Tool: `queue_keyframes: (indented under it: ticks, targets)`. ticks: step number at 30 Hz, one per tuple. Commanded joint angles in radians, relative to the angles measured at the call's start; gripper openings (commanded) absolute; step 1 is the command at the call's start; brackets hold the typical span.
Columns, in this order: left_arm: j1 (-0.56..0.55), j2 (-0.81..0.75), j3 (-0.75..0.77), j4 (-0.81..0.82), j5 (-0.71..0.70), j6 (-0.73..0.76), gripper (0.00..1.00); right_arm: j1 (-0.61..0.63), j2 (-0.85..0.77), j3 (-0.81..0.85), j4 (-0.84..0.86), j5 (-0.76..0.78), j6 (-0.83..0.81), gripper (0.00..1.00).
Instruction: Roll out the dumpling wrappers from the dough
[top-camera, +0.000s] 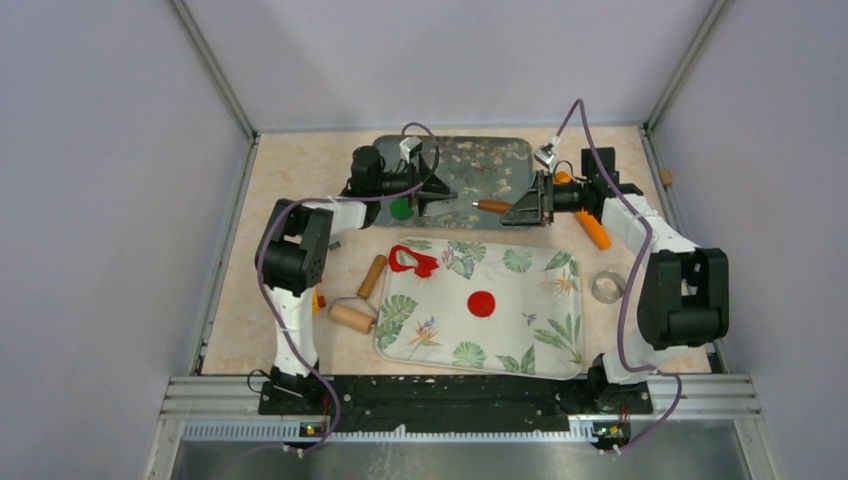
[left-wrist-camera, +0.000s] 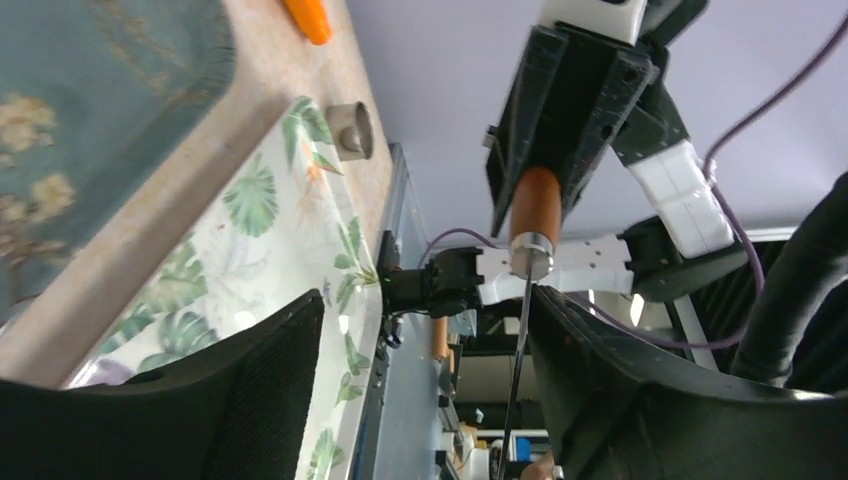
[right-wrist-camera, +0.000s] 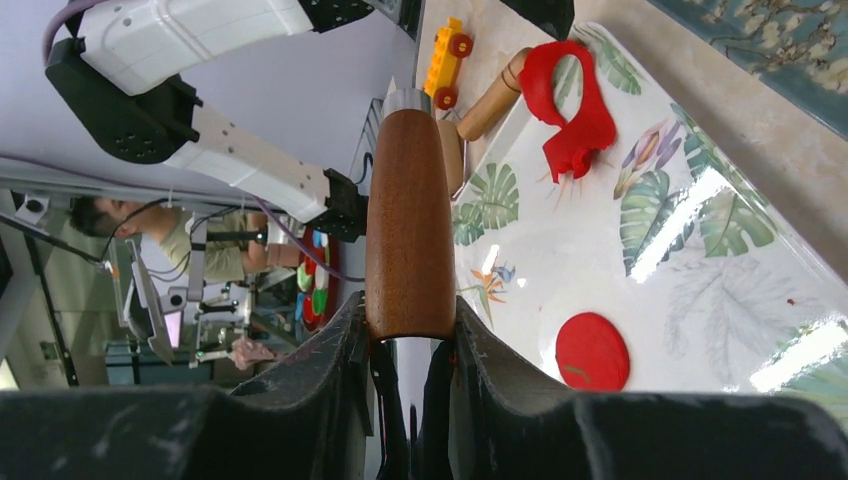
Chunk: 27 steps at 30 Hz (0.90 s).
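A red dumpling wrapper (top-camera: 482, 303) lies flat on the leaf-print tray (top-camera: 530, 335), and it also shows in the right wrist view (right-wrist-camera: 592, 350). A green dumpling wrapper (top-camera: 400, 209) sits by the dark tray's front left edge. A ragged red dough scrap (top-camera: 413, 260) with a hole lies at the leaf tray's far left corner. My right gripper (top-camera: 522, 208) is shut on the wooden handle (right-wrist-camera: 410, 220) of a thin-bladed tool (top-camera: 492, 207). My left gripper (top-camera: 432, 197) faces it, open, and the tool's blade (left-wrist-camera: 520, 350) runs between its fingers close to the right one.
A dark patterned tray (top-camera: 480, 160) lies at the back. A wooden roller with a wooden handle rests left of the leaf tray. A metal ring cutter (top-camera: 607, 287) and an orange carrot-shaped piece (top-camera: 593, 230) lie at the right.
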Motion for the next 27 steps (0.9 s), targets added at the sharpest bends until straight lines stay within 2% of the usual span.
queue_keyframes:
  ticks: [1, 2, 4, 6, 10, 14, 16, 20, 27]
  targets:
    - [0.078, -0.119, 0.021, -0.436, -0.059, 0.481, 0.78, -0.012, -0.045, 0.04, -0.119, -0.047, -0.125, 0.0]
    - [0.096, -0.142, 0.055, -0.673, -0.086, 0.633, 0.79, -0.012, -0.049, 0.032, -0.137, -0.044, -0.146, 0.0]
    - [0.115, -0.175, 0.168, -1.014, -0.162, 0.951, 0.79, -0.013, -0.057, 0.016, -0.165, -0.026, -0.16, 0.0]
    - [0.118, -0.214, 0.237, -1.206, -0.256, 1.199, 0.8, -0.012, -0.066, 0.01, -0.226, 0.016, -0.212, 0.0]
    - [0.064, -0.373, 0.212, -1.239, -0.363, 1.55, 0.81, -0.012, -0.08, 0.012, -0.351, 0.097, -0.33, 0.0]
    - [-0.144, -0.498, 0.143, -1.232, -0.447, 1.941, 0.81, -0.013, -0.105, -0.02, -0.372, 0.094, -0.351, 0.0]
    - [-0.227, -0.518, 0.105, -1.179, -0.458, 2.023, 0.81, -0.011, -0.122, -0.039, -0.364, 0.087, -0.342, 0.0]
    - [-0.333, -0.458, 0.15, -1.218, -0.46, 2.115, 0.8, -0.006, -0.151, -0.072, -0.347, 0.079, -0.324, 0.0]
    - [-0.422, -0.314, 0.257, -1.301, -0.49, 2.247, 0.78, -0.001, -0.193, -0.084, -0.338, 0.051, -0.311, 0.0]
